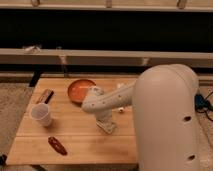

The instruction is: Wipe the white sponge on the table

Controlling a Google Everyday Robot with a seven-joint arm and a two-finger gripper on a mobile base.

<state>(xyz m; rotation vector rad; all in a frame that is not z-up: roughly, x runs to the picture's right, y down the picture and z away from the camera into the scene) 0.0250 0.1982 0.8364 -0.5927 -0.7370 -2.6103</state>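
Observation:
The light-brown wooden table point(85, 145) fills the lower left. My white arm reaches in from the right, and the gripper point(107, 125) points down at the middle of the tabletop. An off-white blocky shape, apparently the white sponge point(110, 129), sits at the gripper's tip on the wood. It blends with the gripper, so I cannot tell whether it is gripped or only pressed.
An orange plate point(80, 90) lies just behind the gripper. A white paper cup point(41, 114) stands at the left, with a dark brown bar point(45, 96) behind it. A red elongated object point(57, 145) lies near the front left edge. My arm's bulky body point(167, 125) covers the table's right side.

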